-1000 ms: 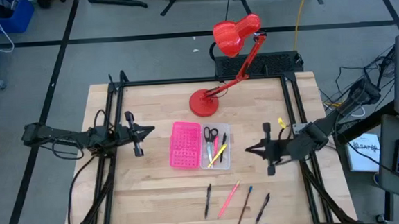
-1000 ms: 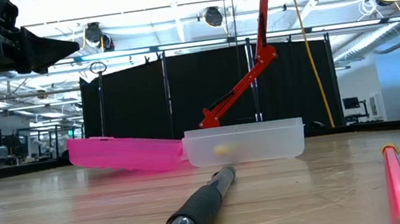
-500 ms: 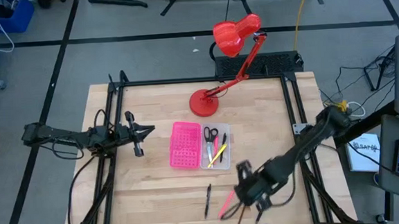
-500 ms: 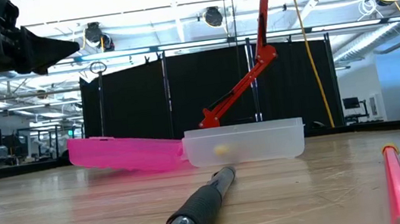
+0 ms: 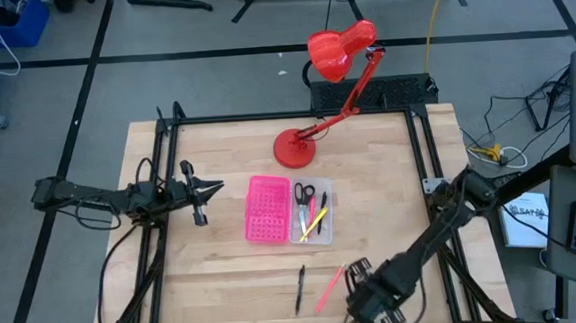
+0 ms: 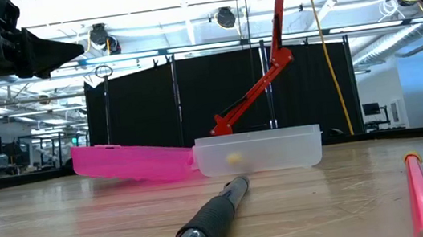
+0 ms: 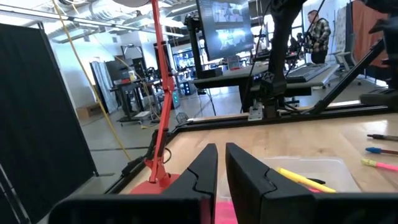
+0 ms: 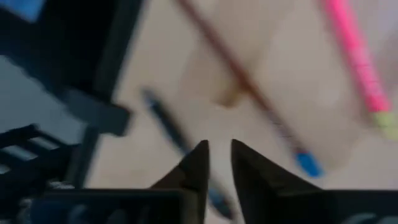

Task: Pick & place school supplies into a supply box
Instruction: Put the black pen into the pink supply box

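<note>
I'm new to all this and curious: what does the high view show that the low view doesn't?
Only the high view shows the scissors in the supply box's clear half, the lamp's round base, and the right gripper low over the front pens. Only the low view shows the room behind the table. Both share the supply box, the black pen and the pink pen.

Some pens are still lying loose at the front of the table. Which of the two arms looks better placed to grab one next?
Probably the right. The right gripper hangs low over the loose pens at the table's front edge, just beside the pink pen. The left gripper waits to the left of the supply box, far from them.
</note>
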Controlling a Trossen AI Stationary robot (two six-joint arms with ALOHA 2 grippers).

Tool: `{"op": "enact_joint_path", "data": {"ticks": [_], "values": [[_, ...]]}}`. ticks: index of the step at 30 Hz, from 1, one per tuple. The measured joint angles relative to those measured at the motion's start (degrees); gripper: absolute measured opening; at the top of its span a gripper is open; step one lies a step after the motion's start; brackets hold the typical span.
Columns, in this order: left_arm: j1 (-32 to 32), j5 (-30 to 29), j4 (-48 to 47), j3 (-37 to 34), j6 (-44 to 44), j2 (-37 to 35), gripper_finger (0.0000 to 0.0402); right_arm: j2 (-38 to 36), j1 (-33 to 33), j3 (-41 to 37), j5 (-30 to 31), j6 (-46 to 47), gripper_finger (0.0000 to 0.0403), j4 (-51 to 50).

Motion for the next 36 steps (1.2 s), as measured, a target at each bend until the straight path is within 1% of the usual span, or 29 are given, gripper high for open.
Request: {"op": "enact_joint_path", "data": {"ticks": [4,5,7,10,14,18,23,26,30,33,36], "values": [[-0.02,0.0,-0.02,0.01,-0.01,0.0,0.0042,-0.11,2.79,0.0,0.18,1.87,0.0128,-0.11],[-0.01,0.0,0.0,0.02,-0.03,0.0,0.0042,-0.09,3.5,0.0,0.95,1.72,0.0139,-0.08],[-0.02,0.0,-0.02,0.02,-0.36,0.0,0.0042,0.14,5.0,0.01,4.47,0.14,0.0159,0.15],[-0.02,0.0,-0.03,0.02,-1.59,0.0,0.0042,1.14,6.63,0.02,7.85,-4.15,0.0176,0.19],[-0.01,0.02,-0.15,0.02,-1.81,0.02,0.0042,3.88,7.23,-0.34,8.86,-7.59,0.0186,1.02],[-0.01,0.02,-0.51,0.02,-1.8,0.02,0.0042,6.71,7.49,-0.39,8.79,-10.24,0.0185,-0.04],[-0.02,0.0,-0.52,0.02,-1.79,0.02,0.0042,8.61,7.57,-0.33,6.07,-13.09,0.0175,-2.15],[0.0,0.02,-0.5,0.04,-1.79,0.02,0.0042,9.27,7.72,-0.62,6.02,-14.87,0.017,-1.5],[-0.02,0.02,-0.5,0.04,-1.79,0.02,0.0042,9.21,8.11,-4.42,7.6,-15.67,0.0162,1.6],[-0.01,0.02,-0.5,0.04,-1.79,0.02,0.0042,9.09,8.19,-7.97,7.48,-15.79,0.0145,4.04],[-0.01,0.02,-0.5,0.04,-1.77,0.01,0.0042,8.93,8.21,-10.95,7.04,-15.7,0.0112,7.08]]}}
